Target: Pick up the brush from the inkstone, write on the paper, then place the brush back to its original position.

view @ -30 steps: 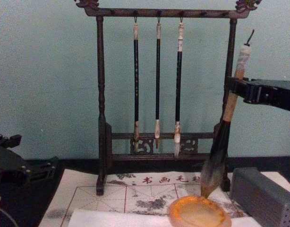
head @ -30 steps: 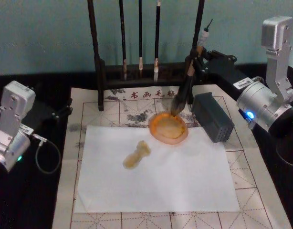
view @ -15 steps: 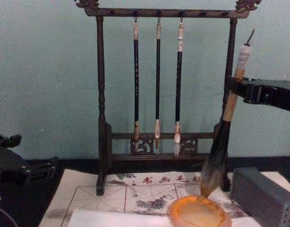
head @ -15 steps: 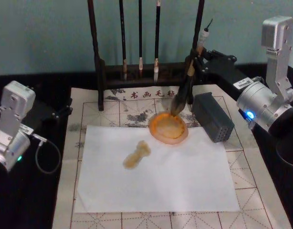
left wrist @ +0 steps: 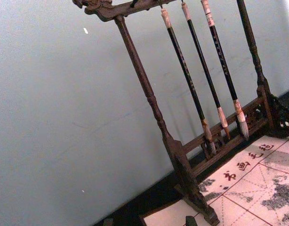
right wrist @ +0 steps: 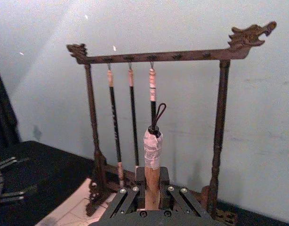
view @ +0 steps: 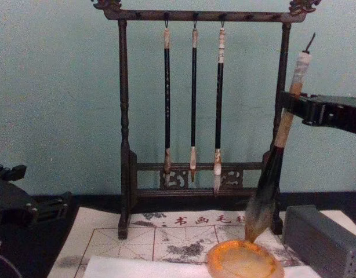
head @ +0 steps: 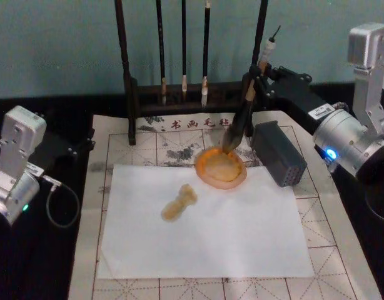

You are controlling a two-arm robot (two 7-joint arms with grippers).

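While the left arm rests aside, the right tool clamps the brush, bristles over the inkstone.

In the chest view, the bottom edge cut off the round amber inkstone and the plain white paper sheet.

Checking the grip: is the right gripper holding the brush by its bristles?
No, the right gripper clamps the brush on its pale wooden handle, just below the whitish end cap.
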